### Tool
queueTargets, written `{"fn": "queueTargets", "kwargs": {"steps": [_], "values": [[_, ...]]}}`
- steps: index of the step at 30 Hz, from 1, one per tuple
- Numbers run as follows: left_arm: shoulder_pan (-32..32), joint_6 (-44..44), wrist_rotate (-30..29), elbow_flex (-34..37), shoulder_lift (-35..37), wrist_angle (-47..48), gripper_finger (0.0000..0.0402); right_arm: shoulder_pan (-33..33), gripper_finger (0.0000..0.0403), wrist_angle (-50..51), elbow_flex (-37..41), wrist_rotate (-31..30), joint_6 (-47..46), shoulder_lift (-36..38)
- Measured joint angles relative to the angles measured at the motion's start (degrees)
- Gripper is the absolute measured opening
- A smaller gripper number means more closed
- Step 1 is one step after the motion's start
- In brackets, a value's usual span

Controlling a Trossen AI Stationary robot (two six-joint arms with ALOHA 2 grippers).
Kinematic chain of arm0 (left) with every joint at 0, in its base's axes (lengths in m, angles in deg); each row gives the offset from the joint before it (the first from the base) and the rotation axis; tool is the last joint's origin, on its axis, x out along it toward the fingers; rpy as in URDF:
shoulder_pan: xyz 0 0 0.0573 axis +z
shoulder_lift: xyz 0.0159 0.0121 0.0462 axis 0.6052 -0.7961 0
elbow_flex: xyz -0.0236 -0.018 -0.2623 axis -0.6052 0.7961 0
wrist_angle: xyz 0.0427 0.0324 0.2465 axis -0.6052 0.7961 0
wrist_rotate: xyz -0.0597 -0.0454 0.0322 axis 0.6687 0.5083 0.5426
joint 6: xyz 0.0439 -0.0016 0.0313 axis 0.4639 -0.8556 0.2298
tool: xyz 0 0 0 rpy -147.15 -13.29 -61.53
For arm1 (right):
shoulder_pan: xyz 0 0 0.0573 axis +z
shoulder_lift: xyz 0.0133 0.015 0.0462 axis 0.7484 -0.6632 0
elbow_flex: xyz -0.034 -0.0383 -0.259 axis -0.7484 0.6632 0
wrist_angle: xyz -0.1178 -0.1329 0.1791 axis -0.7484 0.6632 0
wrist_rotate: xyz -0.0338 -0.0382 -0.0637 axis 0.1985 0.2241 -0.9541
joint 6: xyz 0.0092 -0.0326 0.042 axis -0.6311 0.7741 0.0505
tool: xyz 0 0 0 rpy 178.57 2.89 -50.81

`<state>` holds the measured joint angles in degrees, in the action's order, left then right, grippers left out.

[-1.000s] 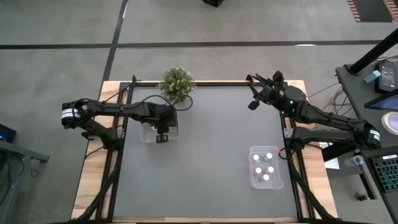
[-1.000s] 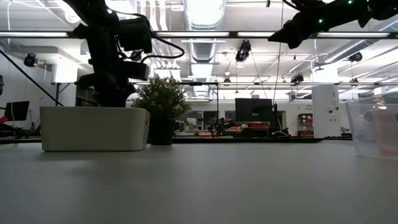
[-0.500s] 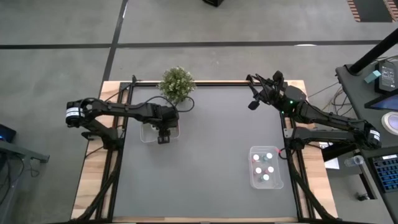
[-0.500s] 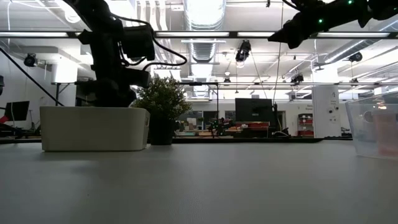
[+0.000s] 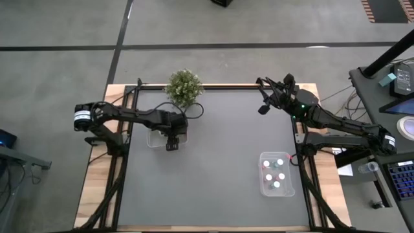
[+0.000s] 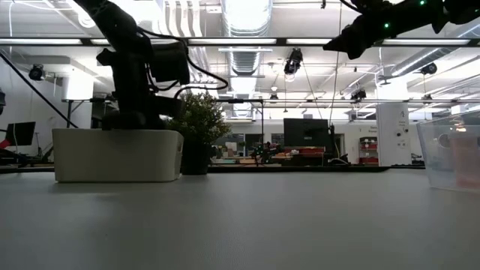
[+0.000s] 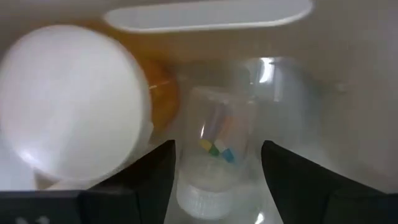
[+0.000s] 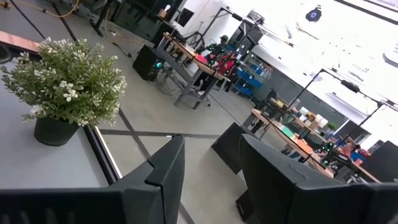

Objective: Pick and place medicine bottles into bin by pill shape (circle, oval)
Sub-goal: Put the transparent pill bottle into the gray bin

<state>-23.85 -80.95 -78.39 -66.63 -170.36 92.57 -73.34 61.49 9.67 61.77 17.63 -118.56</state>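
White bin: left gripper (image 5: 171, 144) has come down slightly over white bin (image 5: 155, 138) since a second ago.
Left gripper: fingers (image 7: 146, 180) apart, straddling a clear bottle (image 7: 214, 158) lying in the bin, none gripped.
Right gripper: (image 5: 264, 103) waits raised at far edge, fingers parted, empty.
Count: two bottles here, one orange (image 7: 74, 106); clear bin (image 5: 277, 173) holds about five.

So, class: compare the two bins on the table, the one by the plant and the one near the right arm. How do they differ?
The bin by the plant has the left gripper over it; the bin near the right arm has no gripper over it. From above, the second shows several white-capped bottles, while the arm hides much of the first. In the low view the first looks opaque cream, the second see-through. Both are small, open-topped and rectangular.
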Motion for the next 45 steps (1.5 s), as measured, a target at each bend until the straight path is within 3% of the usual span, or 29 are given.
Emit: {"fn": "queueTargets", "kwargs": {"steps": [5, 14, 22, 34, 40, 45], "values": [[0.0, 1.1, 0.5, 0.0, -1.5, -1.0, 0.0208, 0.0, 0.0144, -0.1, 0.0, 0.0, -0.2, 0.0], [0.1, 1.8, 0.8, 0.2, -1.3, -1.5, 0.0124, 0.0, 0.0144, -0.3, 0.0, -0.1, 0.0, 0.0], [0.1, 1.8, 0.5, 0.0, -0.1, 0.9, 0.0125, 0.0, 0.0144, -0.3, 0.0, -0.1, 0.0, 0.0], [-1.4, 1.6, 0.2, -1.9, 10.6, 5.2, 0.0129, 0.0, 0.0144, -0.3, 0.0, -0.1, -0.9, 0.0], [-5.3, 4.4, -9.8, -5.2, 15.7, 5.2, 0.013, 0.0, 0.0144, -0.3, 0.0, 3.8, -6.0, -0.1], [-6.8, 13.7, -20.2, -5.0, 18.9, -2.9, 0.013, 0.0, 0.0144, -3.7, 0.0, 17.5, -13.5, -1.8]]}}
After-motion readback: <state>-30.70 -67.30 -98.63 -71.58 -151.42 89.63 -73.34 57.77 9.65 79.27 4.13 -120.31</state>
